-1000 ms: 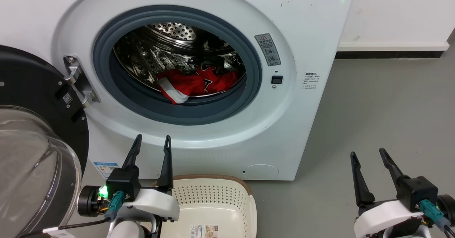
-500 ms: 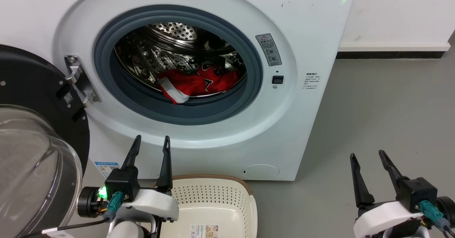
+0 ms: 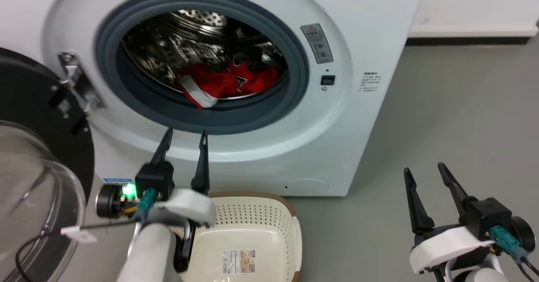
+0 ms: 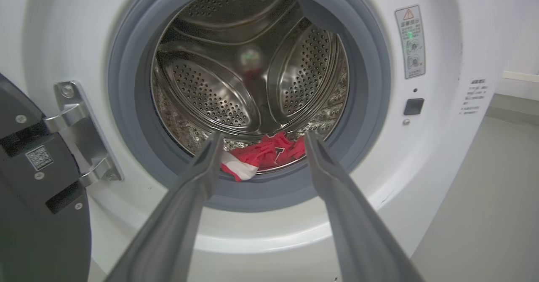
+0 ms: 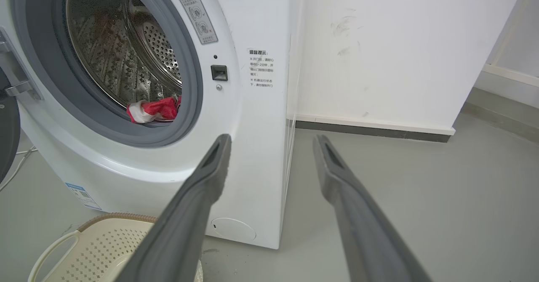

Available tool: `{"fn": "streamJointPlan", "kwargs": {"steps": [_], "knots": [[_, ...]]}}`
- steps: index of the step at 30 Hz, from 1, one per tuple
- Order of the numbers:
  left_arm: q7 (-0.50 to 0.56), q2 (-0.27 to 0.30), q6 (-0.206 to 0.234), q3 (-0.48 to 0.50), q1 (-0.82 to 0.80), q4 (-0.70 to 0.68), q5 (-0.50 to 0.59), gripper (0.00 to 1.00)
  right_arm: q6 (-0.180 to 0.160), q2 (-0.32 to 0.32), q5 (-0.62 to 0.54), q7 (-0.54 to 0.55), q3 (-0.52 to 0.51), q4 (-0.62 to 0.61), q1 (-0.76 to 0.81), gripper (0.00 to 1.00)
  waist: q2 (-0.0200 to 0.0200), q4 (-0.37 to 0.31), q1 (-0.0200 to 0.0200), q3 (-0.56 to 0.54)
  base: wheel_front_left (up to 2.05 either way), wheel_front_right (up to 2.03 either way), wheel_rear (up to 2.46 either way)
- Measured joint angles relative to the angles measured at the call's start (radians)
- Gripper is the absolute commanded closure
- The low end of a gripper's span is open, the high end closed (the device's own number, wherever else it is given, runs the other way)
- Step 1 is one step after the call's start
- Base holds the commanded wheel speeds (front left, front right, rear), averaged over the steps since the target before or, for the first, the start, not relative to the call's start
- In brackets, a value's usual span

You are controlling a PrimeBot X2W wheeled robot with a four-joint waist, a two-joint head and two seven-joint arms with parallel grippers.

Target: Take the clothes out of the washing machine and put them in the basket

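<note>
The white washing machine (image 3: 362,17) stands with its door swung open. Red clothes (image 3: 229,84) with a white band lie at the front of the steel drum; the same clothes (image 4: 263,155) show between the fingers in the left wrist view, and the clothes (image 5: 153,109) show in the right wrist view. My left gripper (image 3: 185,134) is open and empty, fingertips just below the grey ring, short of the opening. My right gripper (image 3: 423,168) is open and empty, low over the floor right of the machine. The cream basket (image 3: 269,219) sits on the floor before the machine, under my left arm.
The black-framed glass door (image 3: 29,155) hangs open at the left, close to my left arm. Grey floor (image 3: 454,118) stretches to the right of the machine up to a white wall (image 5: 379,42) with a skirting board.
My left gripper has reached forward a little toward the drum opening, still open. The head camera has shifted, so the machine sits higher in the picture. The right gripper has hardly moved.
</note>
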Motion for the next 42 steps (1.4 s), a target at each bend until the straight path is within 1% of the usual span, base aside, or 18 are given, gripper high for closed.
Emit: {"fn": "streamJointPlan", "kwargs": {"steps": [5,12,14,20,25,30,34,35,39,42], "knots": [[0.0,0.019,0.0,0.012,-0.151,0.127,0.006,0.0,0.0,0.0,0.021,-0.008,0.025,0.011,-0.026,0.0,0.0,-0.04,0.0,0.047,0.0,0.0,0.0],[0.014,0.095,-0.001,0.03,-0.38,0.334,0.018,0.0,0.0,0.0,0.054,-0.036,0.059,0.035,-0.082,0.0,0.0,-0.119,0.0001,0.134,0.0,0.0,0.0],[0.031,0.124,-0.001,0.036,-0.446,0.389,0.021,0.0,0.0,0.0,0.068,-0.048,0.069,0.047,-0.098,0.0,0.0,-0.143,0.0001,0.168,0.0,0.0,0.0],[0.114,0.189,0.015,0.043,-0.597,0.504,0.041,0.0,0.0,-0.001,0.116,-0.082,0.092,0.093,-0.148,0.0,0.0,-0.212,0.0002,0.276,0.0,0.0,0.0],[0.2,0.264,0.012,0.047,-0.718,0.59,0.051,0.0,0.0,-0.001,0.156,-0.1,0.127,0.126,-0.201,0.0,0.0001,-0.262,0.0002,0.369,0.0,0.0,0.0],[0.325,0.323,-0.022,0.036,-0.814,0.669,0.058,0.0,0.0,-0.001,0.186,-0.106,0.164,0.155,-0.24,0.0,0.0,-0.306,0.0002,0.441,0.0,0.0,0.0],[0.465,0.368,-0.056,0.033,-0.888,0.724,0.054,0.0,0.0,-0.001,0.213,-0.108,0.185,0.146,-0.265,0.0,0.0,-0.336,0.0002,0.48,0.0,0.0,0.0],[0.567,0.381,-0.067,0.029,-0.94,0.746,0.05,0.0,0.0,-0.001,0.228,-0.108,0.2,0.144,-0.267,0.0,0.0,-0.35,0.0001,0.499,0.0,0.0,0.0],[0.737,0.396,-0.071,0.028,-0.999,0.776,0.046,0.0,0.0,0.0,0.24,-0.108,0.217,0.143,-0.275,0.0,0.0001,-0.358,0.0001,0.512,0.0,0.0,0.0],[0.856,0.405,-0.066,0.028,-1.032,0.789,0.039,0.0,0.0,0.0,0.246,-0.108,0.227,0.143,-0.276,0.0,0.0,-0.363,0.0001,0.516,0.0,0.0,0.0]]}}
